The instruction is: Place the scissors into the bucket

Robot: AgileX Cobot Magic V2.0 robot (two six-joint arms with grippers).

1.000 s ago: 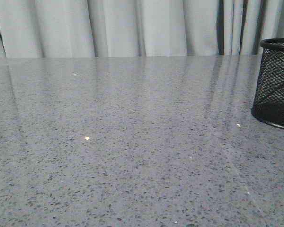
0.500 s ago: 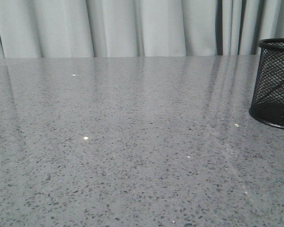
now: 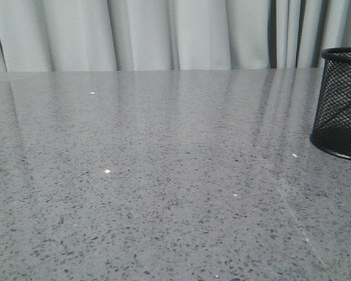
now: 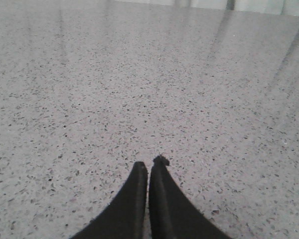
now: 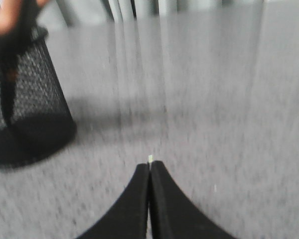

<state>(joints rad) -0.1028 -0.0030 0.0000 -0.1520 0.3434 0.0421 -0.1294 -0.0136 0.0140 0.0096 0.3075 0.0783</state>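
Bucket [image 3: 341,104] stands upright at the right edge of the front frame on the speckled grey table [image 3: 164,175]. Scissors [image 5: 10,55] — blurred, dark with orange loops — sit inside it at upper left of the right wrist frame. Right gripper [image 5: 149,169] and left gripper [image 4: 148,167] — fingers pressed together, holding nothing.

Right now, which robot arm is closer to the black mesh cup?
The right. Its end effector has the bucket close by in its view; the left end effector sees only bare table.
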